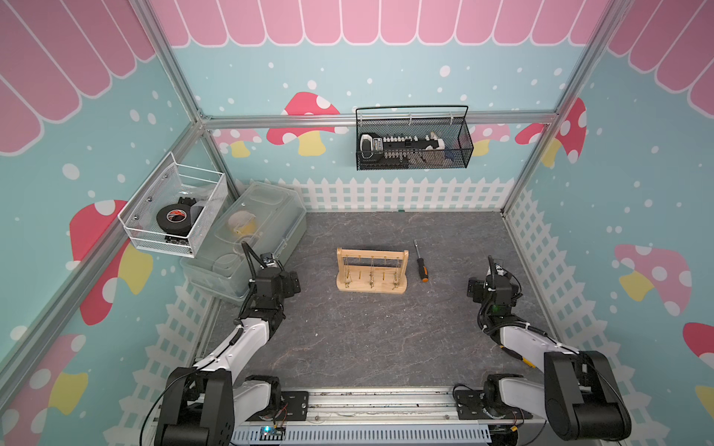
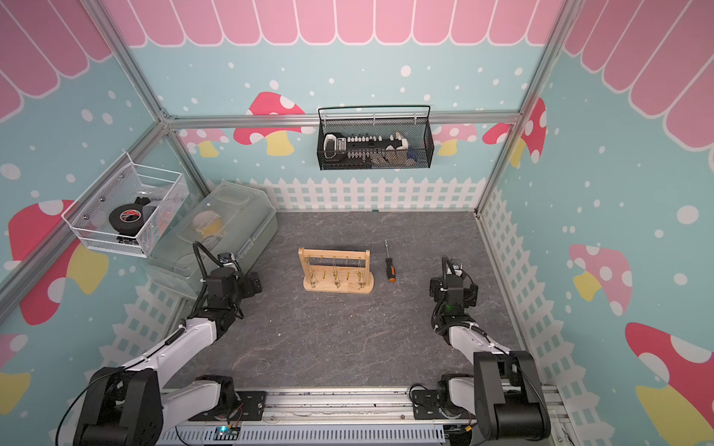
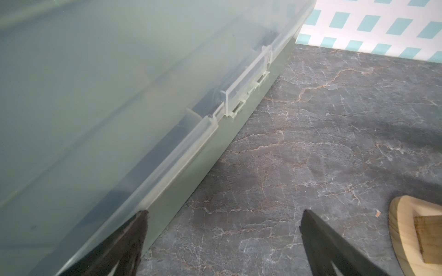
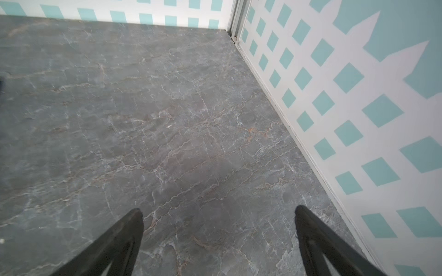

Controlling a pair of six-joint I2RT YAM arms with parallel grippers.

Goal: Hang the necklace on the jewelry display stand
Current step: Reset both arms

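In both top views the jewelry display stand (image 1: 371, 272) (image 2: 339, 271) stands upright near the middle of the worktop (image 1: 386, 340). Thin chains (image 1: 395, 273) hang on its pegs, and a screwdriver (image 1: 421, 263) lies just beside it. In the left wrist view the left gripper (image 3: 223, 215) has its jaws spread and empty beside the clear box (image 3: 119, 95). In the right wrist view the right gripper (image 4: 218, 209) has its jaws spread and empty near the worktop's right edge.

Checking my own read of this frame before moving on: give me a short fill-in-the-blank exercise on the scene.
The screwdriver lies beside the jewelry display stand, on the side nearer the ____ arm.
The left gripper and the right gripper are both ____.
The wire basket holding the tape roll is ____ in colour.
Missing words: right; open; white.
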